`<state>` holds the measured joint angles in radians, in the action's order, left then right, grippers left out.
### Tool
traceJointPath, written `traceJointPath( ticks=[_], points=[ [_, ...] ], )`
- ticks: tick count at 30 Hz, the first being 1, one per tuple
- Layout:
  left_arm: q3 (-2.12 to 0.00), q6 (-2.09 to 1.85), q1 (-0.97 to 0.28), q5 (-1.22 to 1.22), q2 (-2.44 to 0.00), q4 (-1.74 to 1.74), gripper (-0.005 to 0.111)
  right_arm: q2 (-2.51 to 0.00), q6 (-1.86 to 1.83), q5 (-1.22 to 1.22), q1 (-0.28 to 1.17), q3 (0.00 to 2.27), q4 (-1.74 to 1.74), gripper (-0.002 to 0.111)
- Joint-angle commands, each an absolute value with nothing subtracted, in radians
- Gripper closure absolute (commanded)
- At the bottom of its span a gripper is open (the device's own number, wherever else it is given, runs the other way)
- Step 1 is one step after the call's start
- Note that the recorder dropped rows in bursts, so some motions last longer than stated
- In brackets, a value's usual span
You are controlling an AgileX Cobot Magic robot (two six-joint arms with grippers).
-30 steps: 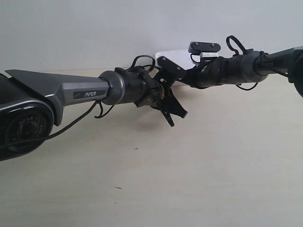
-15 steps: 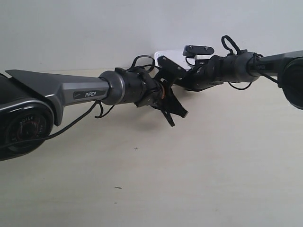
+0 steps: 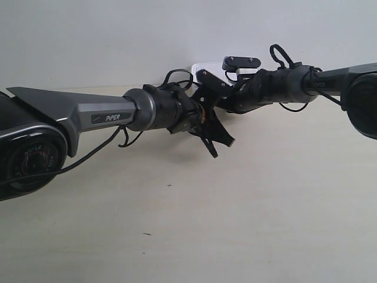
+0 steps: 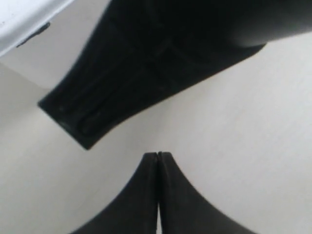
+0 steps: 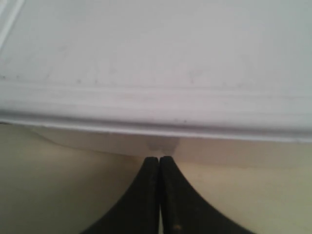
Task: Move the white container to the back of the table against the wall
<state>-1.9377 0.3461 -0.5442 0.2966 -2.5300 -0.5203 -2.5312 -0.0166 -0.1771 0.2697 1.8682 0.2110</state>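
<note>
The white container (image 3: 203, 66) lies at the back of the table (image 3: 265, 194), close under the wall (image 3: 118, 35), mostly hidden behind the arms. In the right wrist view its lid and rim (image 5: 156, 73) fill the upper part of the frame. My right gripper (image 5: 159, 157) is shut, its tips touching the container's side wall just below the rim. It belongs to the arm at the exterior view's right (image 3: 201, 75). My left gripper (image 4: 158, 154) is shut on nothing above bare table, short of the container (image 4: 19, 19). In the exterior view it (image 3: 222, 143) hangs in front of the box.
The right gripper's fingers (image 4: 122, 92) are close behind the left gripper. Both arms meet at the table's back middle. A few tiny dark specks (image 3: 169, 186) mark the tabletop in front.
The arm at the exterior view's right has slid leftward and slightly down, with the container showing less. The other arm has stayed still.
</note>
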Motion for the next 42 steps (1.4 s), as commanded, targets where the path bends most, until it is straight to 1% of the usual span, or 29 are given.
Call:
traceJointPath(
  ticks=[1,6,8,14,17,22,29,35,38,42],
  points=[
    [-1.945,0.343,-0.541,0.337,-2.526,-0.522,0.107,-2.475,-0.072,-0.251,0.267,1.883,0.200,0.108],
    [-1.945,0.350,-0.541,0.391,-2.519,-0.501,0.107,-2.411,-0.113,-0.384,0.267,1.875,0.196,0.108],
    [-1.927,0.350,-0.541,0.409,-2.494,-0.460,0.107,-2.367,-0.112,-0.409,0.267,1.836,0.166,0.108],
    [-1.713,0.384,-0.556,0.317,-2.316,-0.455,0.107,-2.166,-0.106,-0.352,0.267,1.596,0.143,0.108],
    [-1.536,0.397,-0.557,0.235,-2.165,-0.460,0.107,-1.989,-0.106,-0.300,0.267,1.447,0.143,0.108],
    [-1.228,0.394,-0.557,0.102,-1.823,-0.475,0.107,-1.635,-0.104,-0.232,0.267,1.198,0.143,0.108],
    [-0.982,0.394,-0.557,0.091,-1.434,-0.555,0.107,-1.281,-0.101,-0.199,0.267,0.973,0.143,0.108],
    [-0.756,0.452,-0.557,0.009,-1.026,-0.553,0.107,-0.935,-0.059,-0.199,0.267,0.780,0.150,0.108],
    [-0.664,0.496,-0.566,-0.034,-0.825,-0.548,0.107,-0.743,-0.052,-0.260,0.267,0.721,0.161,0.108],
    [-0.586,0.517,-0.568,-0.026,-0.660,-0.548,0.107,-0.506,-0.053,-0.392,0.267,0.705,0.185,0.108]
  ],
)
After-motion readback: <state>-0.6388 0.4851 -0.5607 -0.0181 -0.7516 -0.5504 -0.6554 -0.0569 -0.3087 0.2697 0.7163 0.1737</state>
